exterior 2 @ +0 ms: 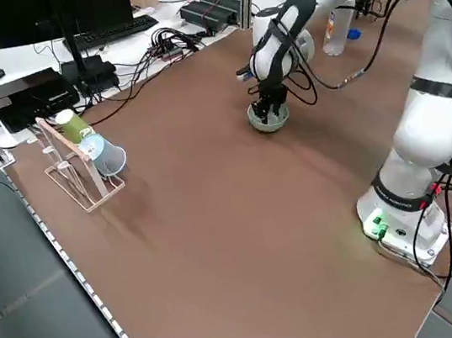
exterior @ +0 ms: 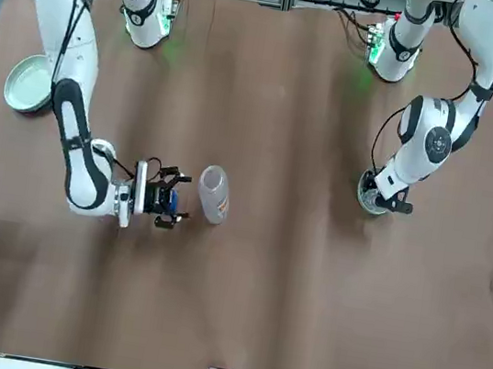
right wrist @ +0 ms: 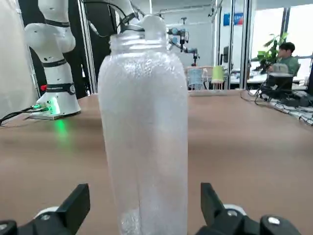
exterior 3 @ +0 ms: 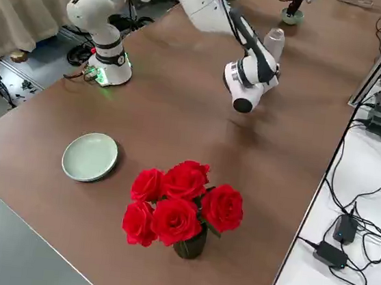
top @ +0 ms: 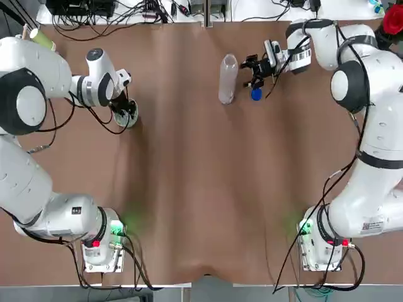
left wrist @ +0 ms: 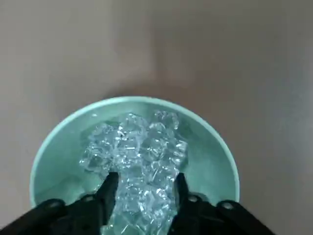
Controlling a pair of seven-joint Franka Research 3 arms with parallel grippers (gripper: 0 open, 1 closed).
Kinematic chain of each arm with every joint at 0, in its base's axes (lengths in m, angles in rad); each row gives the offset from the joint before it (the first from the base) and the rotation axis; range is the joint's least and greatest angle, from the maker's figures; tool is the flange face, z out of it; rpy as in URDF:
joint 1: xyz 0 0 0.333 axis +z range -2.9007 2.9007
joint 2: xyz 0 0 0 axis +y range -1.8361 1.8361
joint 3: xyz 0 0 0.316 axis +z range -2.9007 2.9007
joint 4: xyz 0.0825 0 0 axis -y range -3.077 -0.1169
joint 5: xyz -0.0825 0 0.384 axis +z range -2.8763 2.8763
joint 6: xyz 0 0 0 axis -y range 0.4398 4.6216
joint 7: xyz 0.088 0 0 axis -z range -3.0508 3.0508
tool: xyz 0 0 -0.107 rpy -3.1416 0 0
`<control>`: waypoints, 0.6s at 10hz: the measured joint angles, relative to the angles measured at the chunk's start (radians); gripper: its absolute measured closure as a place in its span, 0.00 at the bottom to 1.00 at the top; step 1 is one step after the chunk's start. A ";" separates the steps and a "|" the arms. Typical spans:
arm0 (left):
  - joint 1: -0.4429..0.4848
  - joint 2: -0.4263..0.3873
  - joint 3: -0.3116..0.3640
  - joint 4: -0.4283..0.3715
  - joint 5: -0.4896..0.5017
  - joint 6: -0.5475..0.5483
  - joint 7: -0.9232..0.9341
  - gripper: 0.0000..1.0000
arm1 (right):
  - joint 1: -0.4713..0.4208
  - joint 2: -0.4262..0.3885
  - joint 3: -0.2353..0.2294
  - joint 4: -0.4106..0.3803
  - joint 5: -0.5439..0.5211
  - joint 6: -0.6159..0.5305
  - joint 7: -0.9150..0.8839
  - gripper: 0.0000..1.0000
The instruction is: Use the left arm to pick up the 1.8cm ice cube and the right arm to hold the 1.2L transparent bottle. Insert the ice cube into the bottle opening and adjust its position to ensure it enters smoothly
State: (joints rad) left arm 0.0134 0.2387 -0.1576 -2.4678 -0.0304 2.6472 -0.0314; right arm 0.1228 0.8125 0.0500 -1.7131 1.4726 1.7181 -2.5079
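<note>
— Starting at the left gripper: what lies nearest?

— Dark fingers spread apart, tips dipped into a heap of glassy, faceted ice cubes. Wet, translucent, lumpy, piled in a round pale green bowl with a smooth glazed wall. Nothing pinched yet, as far as can be told.

— And beyond that bowl?

— Only flat matte brown table. From above, left gripper pointing straight down into the bowl, well apart from the bottle.

— Turning to the right gripper?

— Black fingers held wide, open toward the bottle but still short of it, not yet pressing its wall. Bottle upright just in front of them: tall, colourless, see-through plastic, faintly frosted skin, rounded shoulder, narrow threaded neck. Bottle opening uncovered at the top, round rim.

— Anything just beside that gripper?

— Small blue round cap on the table, close under the right gripper in the overhead view, just beside the bottle.

— Farther off?

— Shallow pale green plate and a bunch of red roses in a dark vase, well behind the right arm.
</note>
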 joint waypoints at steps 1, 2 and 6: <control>0.000 0.000 0.000 0.000 0.000 0.001 0.000 0.57 | 0.015 0.023 0.003 0.000 0.042 -0.004 -0.037 0.00; 0.000 0.000 0.000 0.001 0.000 0.002 0.000 0.60 | 0.033 0.041 0.004 0.000 0.077 -0.004 -0.064 0.00; 0.000 0.000 0.000 0.002 0.000 0.003 0.000 0.78 | 0.055 0.072 0.010 0.001 0.124 -0.005 -0.101 0.00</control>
State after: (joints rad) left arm 0.0134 0.2382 -0.1577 -2.4662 -0.0303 2.6499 -0.0312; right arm 0.1775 0.8844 0.0604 -1.7121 1.5970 1.7129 -2.6085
